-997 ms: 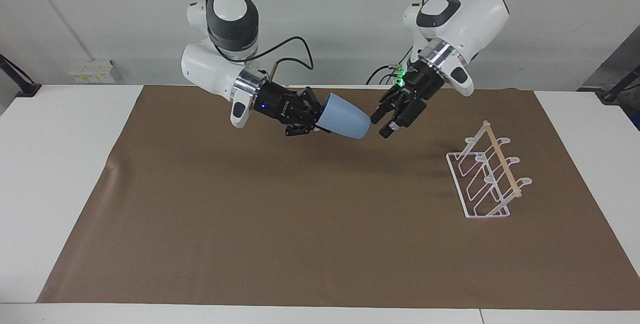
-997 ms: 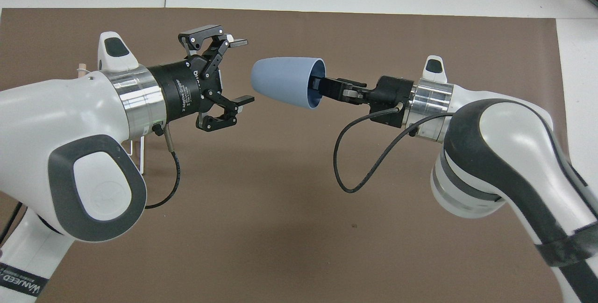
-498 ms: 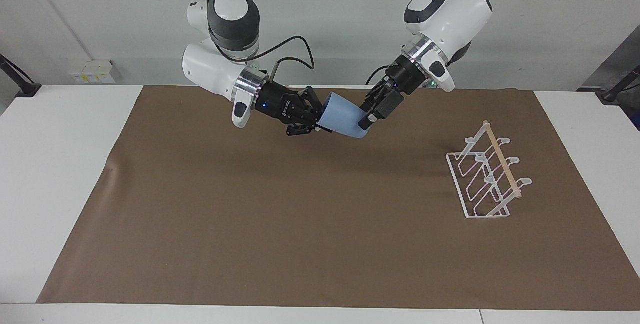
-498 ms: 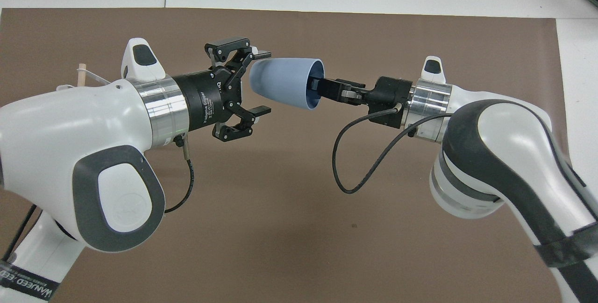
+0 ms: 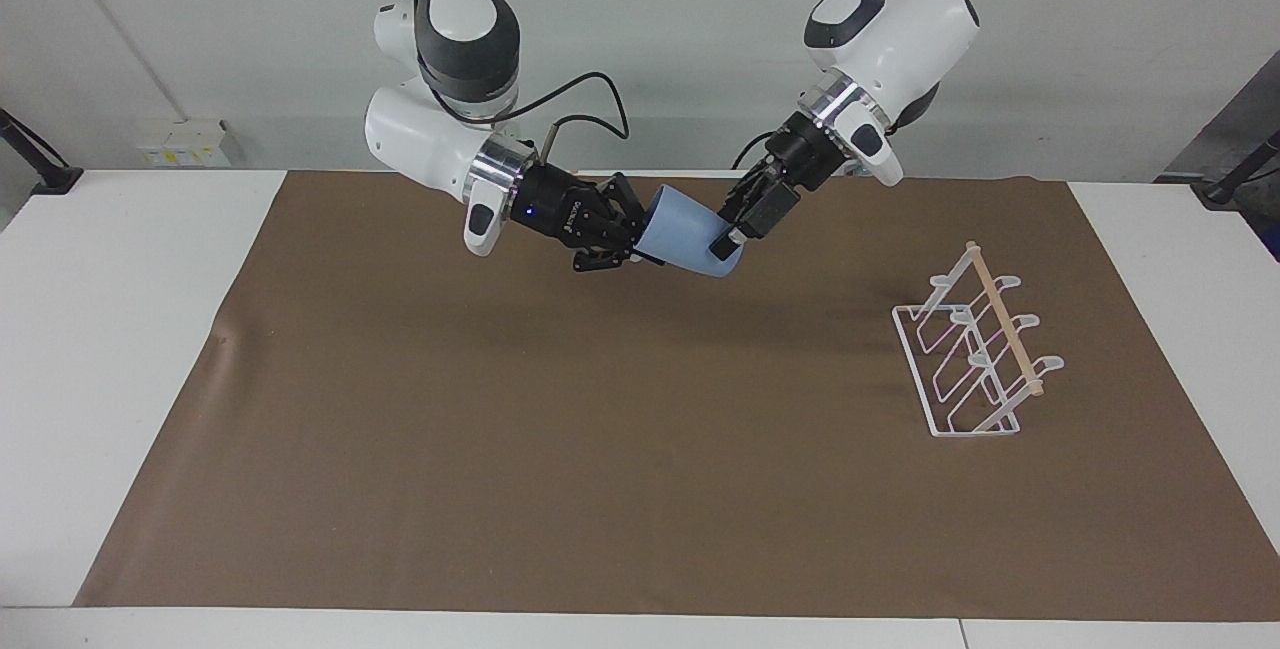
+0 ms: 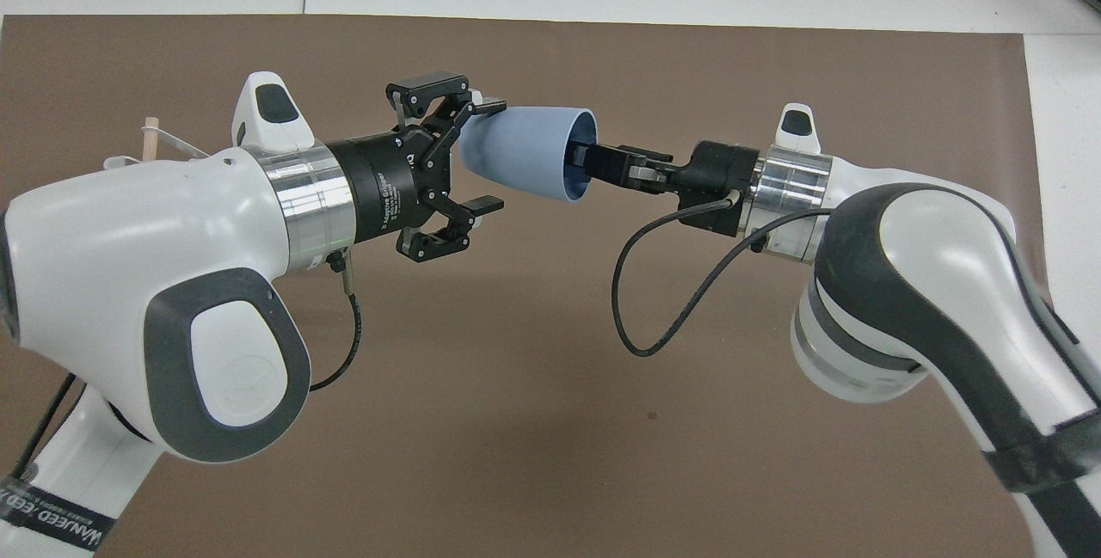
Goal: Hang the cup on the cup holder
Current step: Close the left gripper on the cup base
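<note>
The light blue cup (image 5: 685, 241) is held in the air on its side over the brown mat, and it also shows in the overhead view (image 6: 529, 150). My right gripper (image 5: 632, 234) is shut on the cup's rim, with one finger inside the mouth (image 6: 589, 161). My left gripper (image 5: 730, 237) is open, and its fingers (image 6: 484, 107) stand on both sides of the cup's closed base. The white wire cup holder (image 5: 975, 349) with its wooden rod stands on the mat toward the left arm's end. In the overhead view only the rod's tip (image 6: 152, 132) shows past the left arm.
The brown mat (image 5: 560, 449) covers most of the white table (image 5: 110, 329). A black cable (image 6: 662, 283) loops down from the right wrist. A wall socket (image 5: 185, 142) sits past the table's edge at the right arm's end.
My left gripper has moved in from beside the cup to its base, fingers staying open. The right gripper and the cup have hardly moved.
</note>
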Controlling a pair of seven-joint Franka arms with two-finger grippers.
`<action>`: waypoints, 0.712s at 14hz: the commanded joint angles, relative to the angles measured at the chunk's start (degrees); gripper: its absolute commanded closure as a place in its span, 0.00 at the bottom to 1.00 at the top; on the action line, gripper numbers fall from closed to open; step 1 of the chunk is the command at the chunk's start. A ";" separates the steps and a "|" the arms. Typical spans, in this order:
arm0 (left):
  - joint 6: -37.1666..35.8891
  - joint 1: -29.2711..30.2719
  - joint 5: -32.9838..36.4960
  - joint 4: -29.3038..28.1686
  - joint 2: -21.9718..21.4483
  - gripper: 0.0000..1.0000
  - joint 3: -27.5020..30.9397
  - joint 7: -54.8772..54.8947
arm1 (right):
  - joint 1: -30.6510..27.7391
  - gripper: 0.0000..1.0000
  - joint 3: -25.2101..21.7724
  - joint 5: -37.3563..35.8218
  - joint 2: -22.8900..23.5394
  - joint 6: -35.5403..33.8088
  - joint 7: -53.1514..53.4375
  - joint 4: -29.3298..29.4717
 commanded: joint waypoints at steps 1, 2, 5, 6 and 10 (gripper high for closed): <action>1.48 -0.55 0.59 0.62 0.76 0.31 0.41 0.63 | -0.80 1.00 2.10 1.59 -0.37 4.51 0.89 -0.07; 2.27 -0.55 0.59 0.62 0.76 0.40 0.41 0.63 | -0.80 1.00 3.24 1.59 -0.28 5.83 0.89 -0.07; 3.33 -0.73 0.67 0.71 0.85 0.78 0.23 0.81 | -0.80 1.00 3.34 1.59 -0.19 6.11 0.98 -0.07; 3.94 -1.51 0.67 0.62 0.85 0.91 0.23 0.90 | -0.80 1.00 3.34 1.59 -0.19 6.11 0.89 -0.07; 4.38 -1.52 0.59 0.36 0.85 1.00 0.14 0.46 | -0.89 1.00 3.34 1.59 -0.19 6.11 0.89 -0.07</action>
